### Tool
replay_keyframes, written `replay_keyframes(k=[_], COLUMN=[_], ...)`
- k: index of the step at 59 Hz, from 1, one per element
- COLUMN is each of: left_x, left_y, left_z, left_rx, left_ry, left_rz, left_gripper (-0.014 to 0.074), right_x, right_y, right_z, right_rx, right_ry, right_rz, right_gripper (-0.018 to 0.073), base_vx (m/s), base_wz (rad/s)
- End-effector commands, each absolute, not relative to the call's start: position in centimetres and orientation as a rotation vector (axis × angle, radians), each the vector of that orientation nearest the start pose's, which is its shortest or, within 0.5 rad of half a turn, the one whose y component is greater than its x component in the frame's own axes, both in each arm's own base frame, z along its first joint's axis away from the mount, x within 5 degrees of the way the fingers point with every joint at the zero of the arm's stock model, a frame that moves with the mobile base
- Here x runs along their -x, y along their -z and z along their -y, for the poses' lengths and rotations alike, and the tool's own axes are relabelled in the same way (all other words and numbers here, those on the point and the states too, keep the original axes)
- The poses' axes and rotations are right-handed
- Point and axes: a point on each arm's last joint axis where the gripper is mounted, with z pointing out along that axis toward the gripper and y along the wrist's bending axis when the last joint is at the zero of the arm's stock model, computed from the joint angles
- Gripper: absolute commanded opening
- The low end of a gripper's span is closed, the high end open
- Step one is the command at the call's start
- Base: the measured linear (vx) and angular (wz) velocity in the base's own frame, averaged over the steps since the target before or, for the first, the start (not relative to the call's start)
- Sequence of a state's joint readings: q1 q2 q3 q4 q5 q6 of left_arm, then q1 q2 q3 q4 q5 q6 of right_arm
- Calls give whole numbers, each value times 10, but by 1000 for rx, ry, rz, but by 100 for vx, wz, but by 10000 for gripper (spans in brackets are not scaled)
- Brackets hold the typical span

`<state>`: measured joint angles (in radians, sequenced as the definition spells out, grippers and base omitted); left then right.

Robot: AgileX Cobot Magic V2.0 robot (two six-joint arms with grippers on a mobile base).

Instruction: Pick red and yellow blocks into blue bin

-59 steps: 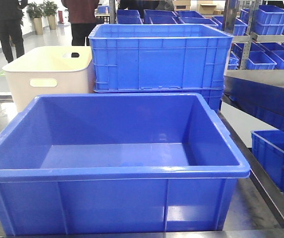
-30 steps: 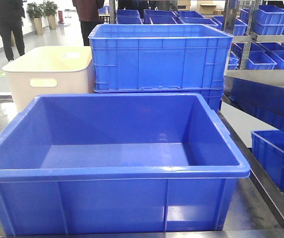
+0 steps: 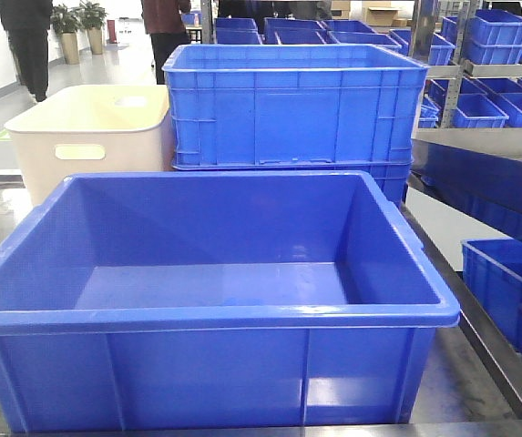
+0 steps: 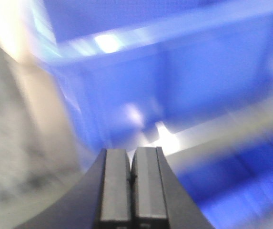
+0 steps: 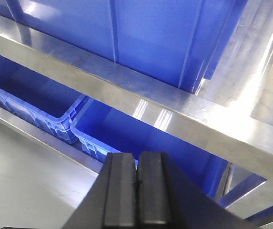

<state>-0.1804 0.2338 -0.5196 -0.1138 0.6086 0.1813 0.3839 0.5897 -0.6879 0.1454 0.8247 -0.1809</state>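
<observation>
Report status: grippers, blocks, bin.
Left gripper shut, empty; its view motion-blurred. Right gripper shut, empty, over the steel frame. Blue bin empty; no blocks in view. Nothing over the bin.

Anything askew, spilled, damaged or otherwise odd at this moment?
Nothing looks damaged or spilled. The blue bin sits square and holds no blocks; neither the red nor the yellow one shows in any view. Both the left gripper and right gripper are shut on nothing. The left wrist view is motion-blurred.

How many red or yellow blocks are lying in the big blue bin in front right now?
0. The blue bin shows a bare floor in the front view, with no block anywhere else in any view. The strip behind its near wall is hidden.
</observation>
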Motion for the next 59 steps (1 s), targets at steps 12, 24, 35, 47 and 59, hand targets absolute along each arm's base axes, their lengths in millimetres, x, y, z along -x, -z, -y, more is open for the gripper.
replay_keyframes(k=[12,24,35,47,59], left_x=[-46,-51,-54,-54,-54], left_y=[-255,-227,-214,-214,-213], left_z=[2,0,1,1,-1], left_rx=[-16,8,3,-15,23], left_ry=[30,23,27,7,-7], left_rz=[-1421,-1384,-1438,-1443,-1454], left_gripper=[-6,-6,-6,-6,-6], right_x=[-94,-94,-94,-94,-94], right_y=[-341,-341,-341,-341,-341], right_z=[-48,-48,-48,-48,-48], right_rx=[546,546,546,546,546], right_ry=[-285,-285,-285,-285,-285], right_rz=[-2048,-2048,-2048,-2048,-2048], right_gripper=[-10,-10,-10,-10,-10], base_vx=[0,0,0,0,0], base_wz=[0,0,0,0,0])
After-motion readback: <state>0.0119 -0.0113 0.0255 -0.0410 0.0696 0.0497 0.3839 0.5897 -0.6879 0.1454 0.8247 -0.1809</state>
